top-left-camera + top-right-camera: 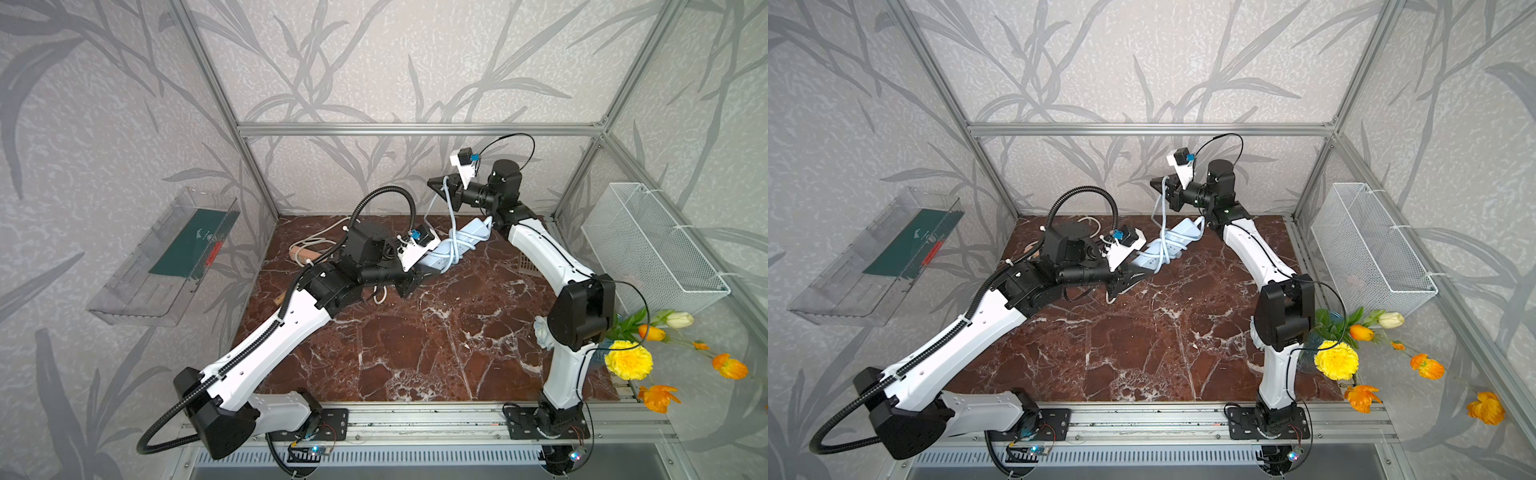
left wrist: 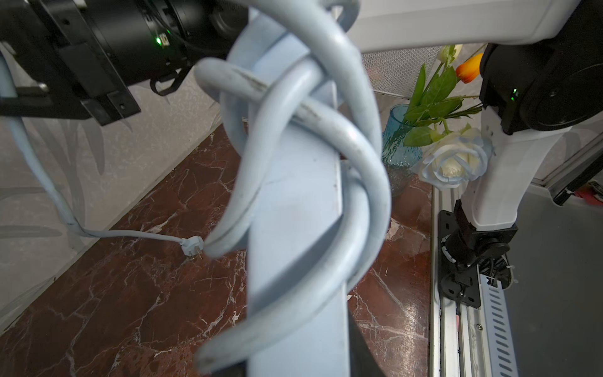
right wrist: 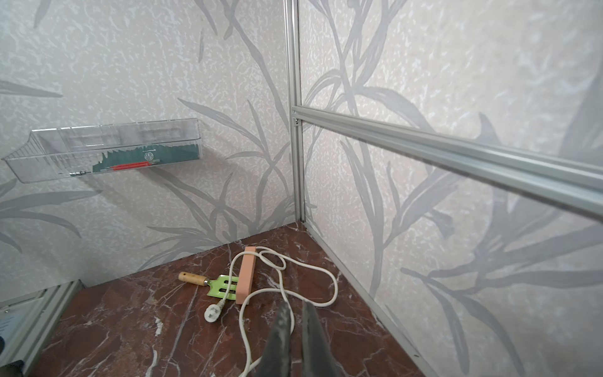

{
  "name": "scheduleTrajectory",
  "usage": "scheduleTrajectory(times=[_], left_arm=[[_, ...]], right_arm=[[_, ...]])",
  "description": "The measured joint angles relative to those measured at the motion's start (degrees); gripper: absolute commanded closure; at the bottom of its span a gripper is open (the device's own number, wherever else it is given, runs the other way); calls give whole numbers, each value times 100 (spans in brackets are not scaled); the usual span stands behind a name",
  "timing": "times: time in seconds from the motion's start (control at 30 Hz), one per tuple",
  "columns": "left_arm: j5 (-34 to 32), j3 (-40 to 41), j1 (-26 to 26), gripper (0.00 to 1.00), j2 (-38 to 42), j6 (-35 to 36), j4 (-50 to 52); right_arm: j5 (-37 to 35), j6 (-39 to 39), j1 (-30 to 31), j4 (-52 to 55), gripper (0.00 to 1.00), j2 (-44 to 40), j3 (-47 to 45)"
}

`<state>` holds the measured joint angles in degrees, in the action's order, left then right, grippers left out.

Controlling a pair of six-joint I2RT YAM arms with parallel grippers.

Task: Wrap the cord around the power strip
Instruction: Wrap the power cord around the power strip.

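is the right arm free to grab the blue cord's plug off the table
Probably not: the right gripper is shut on the raised cord and must release it first; the plug lies uncovered.

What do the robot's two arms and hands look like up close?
The left arm and right arm have white shells and black joints. A black ribbed hose runs along the left arm; a thin black cable loops off the right. Each wrist carries a white camera mount with a blue plug. The left hand and right hand are black, with tapered fingers.

White shells, black joints, ribbed conduit, dark right hand.
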<state>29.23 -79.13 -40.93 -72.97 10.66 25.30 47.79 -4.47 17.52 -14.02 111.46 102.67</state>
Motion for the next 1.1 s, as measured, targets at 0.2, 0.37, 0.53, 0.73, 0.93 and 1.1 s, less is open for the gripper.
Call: scheduleTrajectory(times=[0.2,0.37,0.53,0.73,0.93,1.1], left_arm=[[39,-28,0,100,-146,-236,-407],[20,-474,0,100,-535,-243,-306],[155,-835,-184,100,-577,-42,-345],[111,-903,-186,100,-568,98,-328],[-105,-946,-122,100,-560,203,-304],[-343,-994,184,100,-474,83,-560]], right_arm=[[-459,-544,396,-1036,95,-83,-1191],[-1078,-1036,562,-2000,87,-90,-1845],[-1829,-1585,704,-2719,75,98,-2127],[-2284,-1958,870,-3132,75,400,-2109],[-2669,-2127,879,-3268,71,479,-2406],[-2927,-2223,946,-3320,90,522,-2955]])
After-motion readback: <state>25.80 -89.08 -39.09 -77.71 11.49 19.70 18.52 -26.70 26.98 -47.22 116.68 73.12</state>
